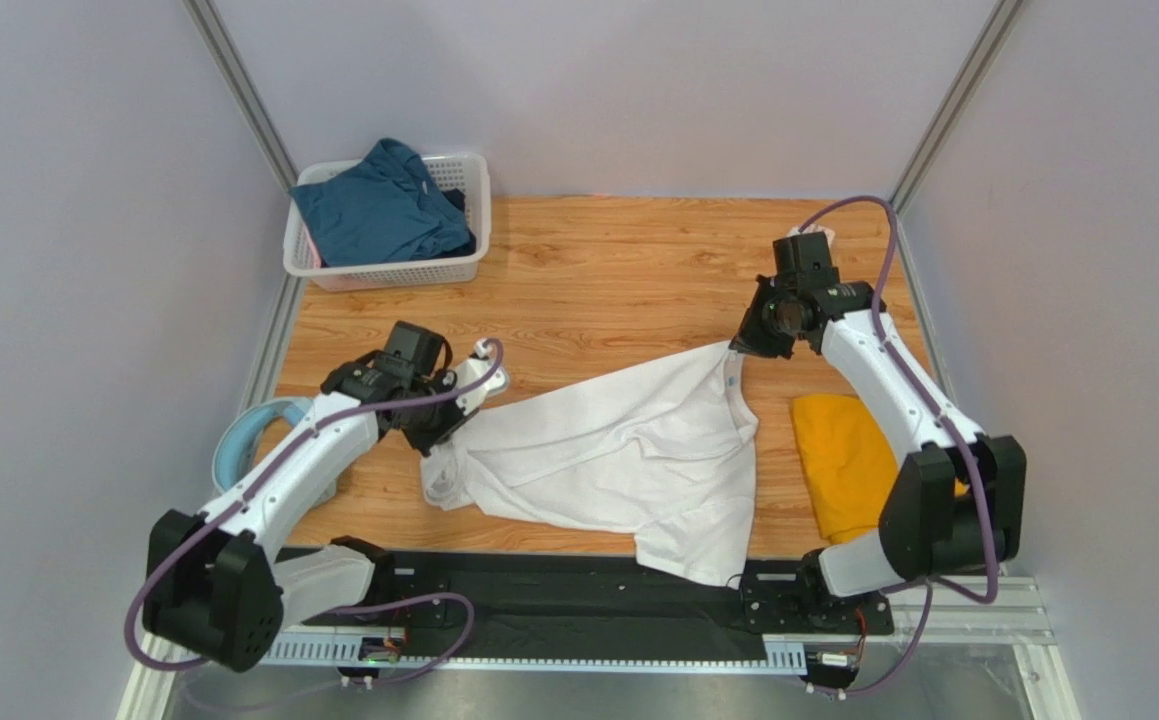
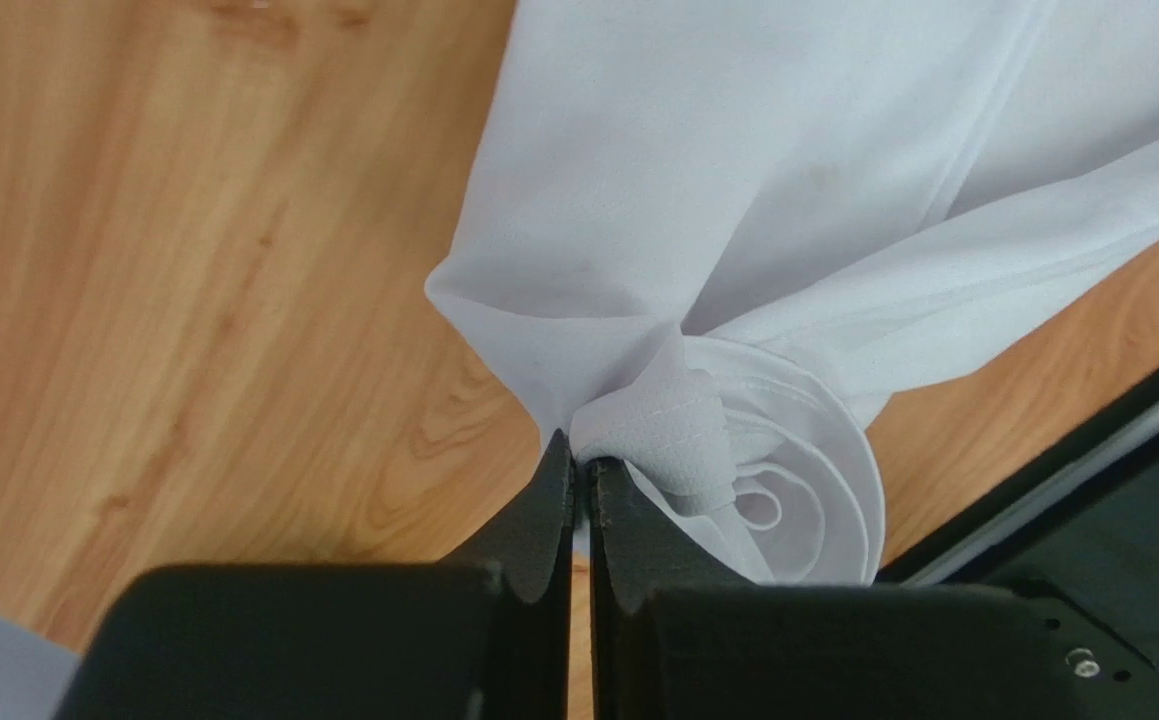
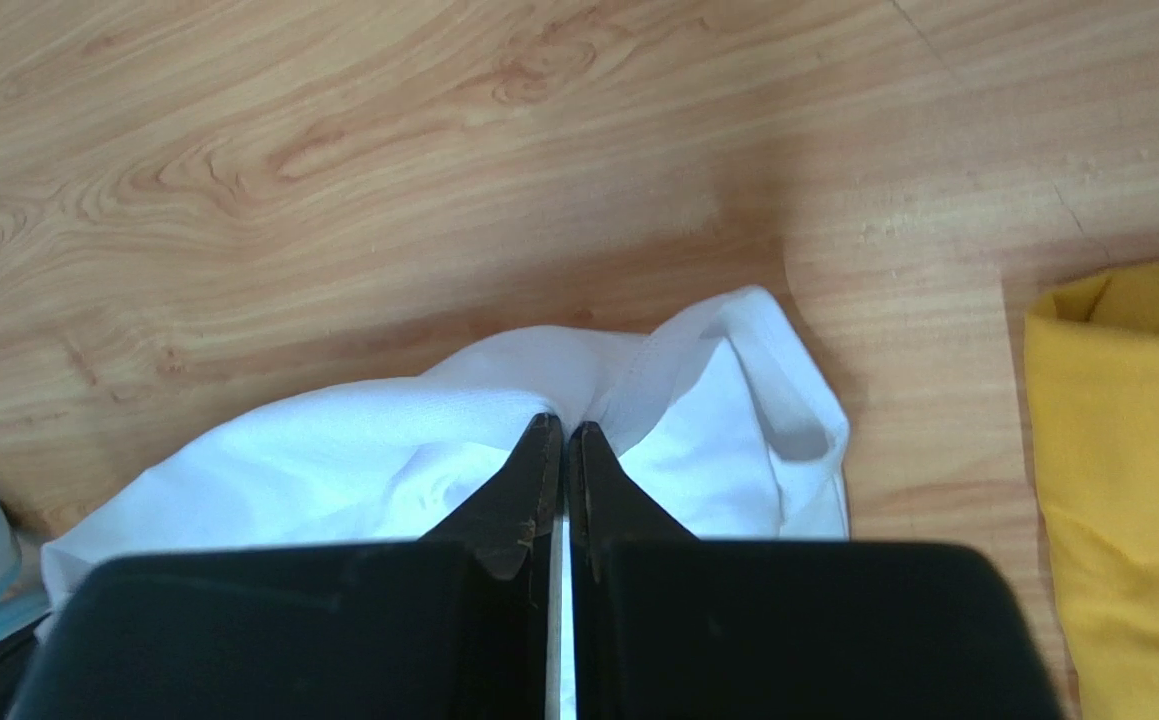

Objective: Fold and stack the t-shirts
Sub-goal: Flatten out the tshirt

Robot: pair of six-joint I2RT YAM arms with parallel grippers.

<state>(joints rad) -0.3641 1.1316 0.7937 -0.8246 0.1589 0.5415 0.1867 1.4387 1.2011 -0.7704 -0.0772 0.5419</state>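
A white t-shirt [image 1: 623,450] is held up with its far edge taut between my two arms over the wooden table. My left gripper [image 1: 453,402] is shut on its left edge, where the cloth bunches into curled hems [image 2: 690,435] at the fingertips. At the shirt's far right corner my right gripper [image 1: 746,339] is shut on a fold of white cloth [image 3: 660,390]. A folded mustard-yellow t-shirt [image 1: 841,458] lies on the table at the right, also seen in the right wrist view [image 3: 1134,450]. The dark teal-blue t-shirt [image 1: 382,207] sits crumpled in the basket.
A white lattice basket [image 1: 390,273] stands at the table's back left corner. A pale-blue curved object [image 1: 240,438] lies at the left edge beside the left arm. Black base plates [image 1: 570,585] run along the near edge. Grey walls close in on three sides.
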